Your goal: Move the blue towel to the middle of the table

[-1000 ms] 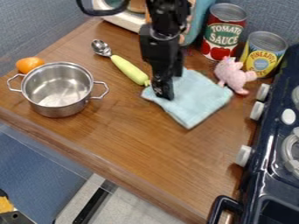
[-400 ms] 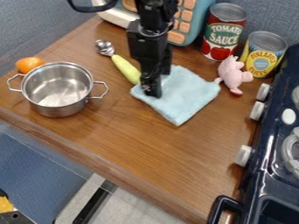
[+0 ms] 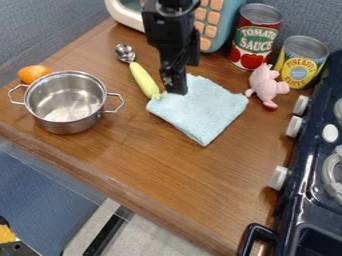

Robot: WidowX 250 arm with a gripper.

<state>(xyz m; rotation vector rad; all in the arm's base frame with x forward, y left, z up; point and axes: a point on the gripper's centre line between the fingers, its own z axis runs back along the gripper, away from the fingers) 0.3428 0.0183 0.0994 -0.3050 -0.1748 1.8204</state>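
- At upper centre, gripper is hanging by blue towel; whether open, cannot tell.
- Any further drag is probably needing firm pinch, slow pull, avoiding spoon.

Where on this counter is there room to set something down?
The broadest bare patch is between the blue towel and the counter's front edge, left of the stove. A smaller one separates the pot from the scoop. It's crowded around the red can, yellow can and pink toy.
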